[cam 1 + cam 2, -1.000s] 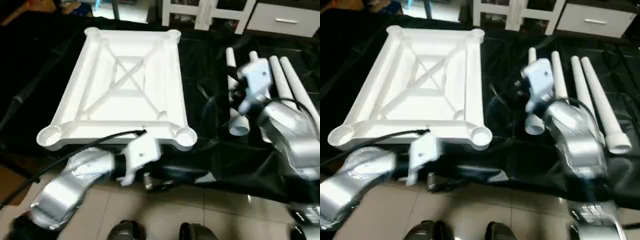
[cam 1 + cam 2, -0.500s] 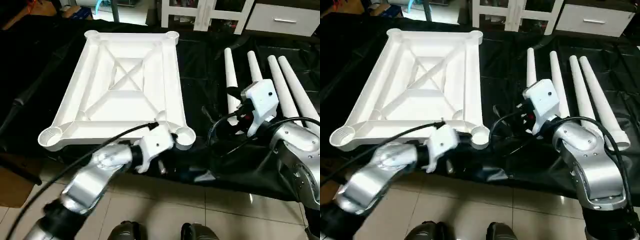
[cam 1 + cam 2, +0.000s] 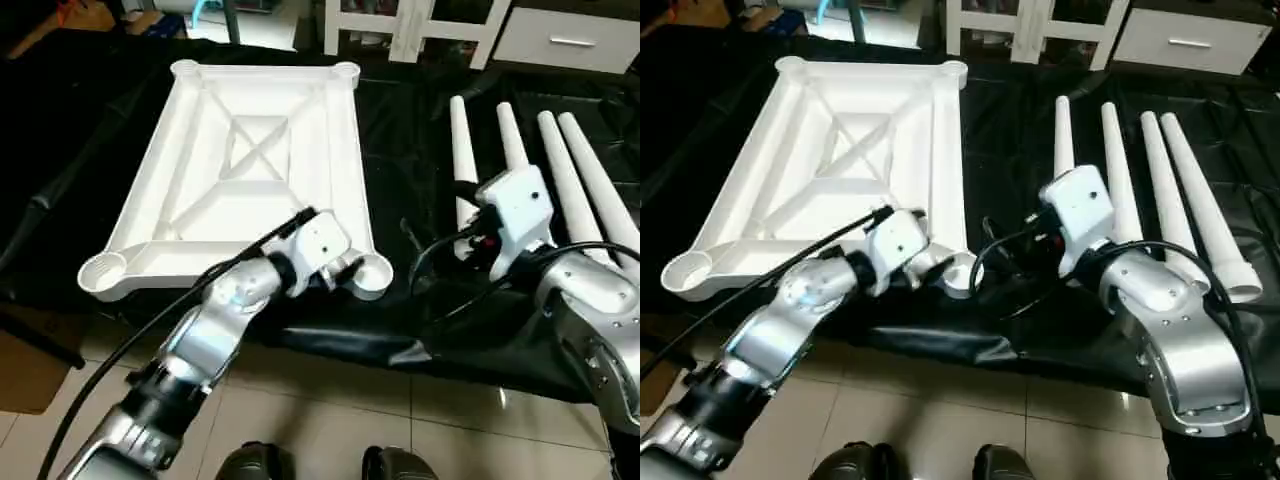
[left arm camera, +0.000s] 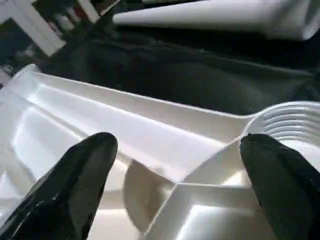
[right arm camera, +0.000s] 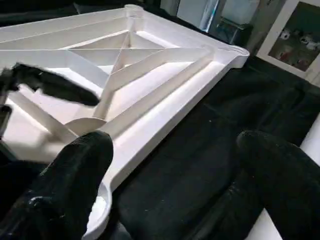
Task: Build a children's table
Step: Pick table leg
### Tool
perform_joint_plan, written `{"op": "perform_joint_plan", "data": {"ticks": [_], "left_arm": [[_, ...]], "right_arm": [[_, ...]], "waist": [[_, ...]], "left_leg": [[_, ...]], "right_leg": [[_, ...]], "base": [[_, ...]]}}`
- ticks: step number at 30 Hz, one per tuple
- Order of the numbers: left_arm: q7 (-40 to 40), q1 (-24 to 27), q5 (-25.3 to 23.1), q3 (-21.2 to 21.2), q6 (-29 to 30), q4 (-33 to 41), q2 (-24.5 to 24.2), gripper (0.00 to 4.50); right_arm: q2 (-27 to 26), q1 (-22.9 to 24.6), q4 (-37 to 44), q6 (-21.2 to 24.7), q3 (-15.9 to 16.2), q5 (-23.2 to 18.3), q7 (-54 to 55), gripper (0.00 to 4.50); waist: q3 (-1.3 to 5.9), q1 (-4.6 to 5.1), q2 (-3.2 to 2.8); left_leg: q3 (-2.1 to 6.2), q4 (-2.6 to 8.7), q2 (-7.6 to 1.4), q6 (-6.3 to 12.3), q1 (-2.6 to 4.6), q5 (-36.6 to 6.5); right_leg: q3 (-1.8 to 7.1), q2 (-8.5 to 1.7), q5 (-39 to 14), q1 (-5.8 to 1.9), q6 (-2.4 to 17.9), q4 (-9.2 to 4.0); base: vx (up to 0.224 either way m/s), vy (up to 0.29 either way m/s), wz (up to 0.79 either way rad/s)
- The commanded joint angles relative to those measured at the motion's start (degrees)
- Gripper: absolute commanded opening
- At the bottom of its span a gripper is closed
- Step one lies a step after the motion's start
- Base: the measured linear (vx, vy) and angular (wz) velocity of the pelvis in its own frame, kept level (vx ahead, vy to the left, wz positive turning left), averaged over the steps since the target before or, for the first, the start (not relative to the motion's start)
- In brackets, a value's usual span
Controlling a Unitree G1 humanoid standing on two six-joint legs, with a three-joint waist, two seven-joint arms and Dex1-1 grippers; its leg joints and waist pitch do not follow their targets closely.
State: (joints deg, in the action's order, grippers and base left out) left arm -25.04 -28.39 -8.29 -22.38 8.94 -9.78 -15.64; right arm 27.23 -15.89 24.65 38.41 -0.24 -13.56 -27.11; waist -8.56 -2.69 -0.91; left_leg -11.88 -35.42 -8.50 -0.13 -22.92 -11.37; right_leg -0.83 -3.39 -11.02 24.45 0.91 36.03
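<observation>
Lying ribbed side up on the black cloth [image 3: 400,150] — table top [image 3: 250,150], sockets exposed for fitting. Resting alongside, four legs [image 3: 560,170]. Hovering at near corner socket [image 3: 372,270]: left gripper [image 4: 175,165], fingers apart, empty. Poised by the legs: right gripper [image 5: 170,170], likewise spread.

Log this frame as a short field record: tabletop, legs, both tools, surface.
tabletop: white, lying underside up, X ribs showing, round sockets at the corners
legs: four white tapered tubes, lying side by side to the right of the tabletop, none fitted
left tool: open, over the tabletop's near right corner socket, holding nothing
right tool: open, holding nothing, above the cloth between tabletop and legs
surface: black cloth under all the parts
assembly state: not yet started
</observation>
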Motion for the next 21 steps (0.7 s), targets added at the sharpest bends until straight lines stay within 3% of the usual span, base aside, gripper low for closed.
{"op": "perform_joint_plan", "data": {"ticks": [1, 6, 9, 11, 14, 21], "left_arm": [[-1.73, 0.64, 2.3, 0.35, -1.34, 0.42, 0.74, 4.44], [-11.71, 3.74, 10.85, 2.29, -2.21, 7.98, -0.41, 4.44], [-15.86, 4.63, 11.07, 0.32, -1.98, 9.73, -3.17, 4.44], [-16.8, 4.46, 8.26, -1.57, -3.36, 8.97, -5.3, 4.44], [-14.56, 2.98, 1.84, -3.07, -5.77, 4.88, -6.51, 4.44], [-8.34, -0.22, -3.84, -4.31, -6.27, -0.83, -5.53, 4.44]], "right_arm": [[0.21, 0.58, 1.74, 0.88, -0.06, 0.34, 0.51, 4.5], [0.95, 1.31, 2.45, 1.2, -1.09, 0.09, 0.47, 4.5], [1.41, 1.64, 2.56, 1.18, -1.05, 0.16, 0.35, 4.5], [1.76, 1.77, 2.58, 1.08, -0.78, 0.26, 0.24, 4.5], [2.77, 2.23, 2.74, 0.52, 0.49, 1.3, -0.18, 4.5], [3.55, 3.03, 2.56, -0.12, 1.82, 2.74, 0.0, 4.5]], "waist": [[4.97, -0.13, 0.18], [5.05, -0.41, 0.2], [4.69, -0.37, 0.21], [4.57, -0.28, 0.18], [4.65, -0.13, 0.11], [4.96, -0.27, 0.19]], "left_leg": [[2.71, 4.3, -4.64, 3.67, 1.82, -3.83], [2.62, 4.23, -4.74, 4.35, 1.73, -2.67], [2.53, 4.47, -4.75, 3.99, 1.92, -5.05], [2.56, 4.61, -4.74, 3.24, 2.04, -6.37], [2.57, 4.63, -4.76, 2.24, 2.22, -5.9], [2.72, 4.4, -4.63, 2.43, 1.96, -4.03]], "right_leg": [[2.72, -5.03, 1.4, -3.43, 15.05, -3.69], [2.64, -5.1, 4.16, -3.43, 16.48, -3.22], [2.65, -5.0, -0.42, -3.15, 15.5, -3.75], [2.7, -4.92, -3.26, -3.02, 14.33, -4.04], [2.75, -4.79, -3.04, -2.92, 13.3, -4.08], [2.75, -5.04, 1.34, -3.33, 14.29, -3.52]], "base": [[0.0, 0.0, 0.0], [0.0, 0.0, 0.0], [0.0, 0.0, 0.0], [0.0, 0.0, 0.0], [0.0, 0.0, 0.0], [0.0, 0.0, 0.0]]}}
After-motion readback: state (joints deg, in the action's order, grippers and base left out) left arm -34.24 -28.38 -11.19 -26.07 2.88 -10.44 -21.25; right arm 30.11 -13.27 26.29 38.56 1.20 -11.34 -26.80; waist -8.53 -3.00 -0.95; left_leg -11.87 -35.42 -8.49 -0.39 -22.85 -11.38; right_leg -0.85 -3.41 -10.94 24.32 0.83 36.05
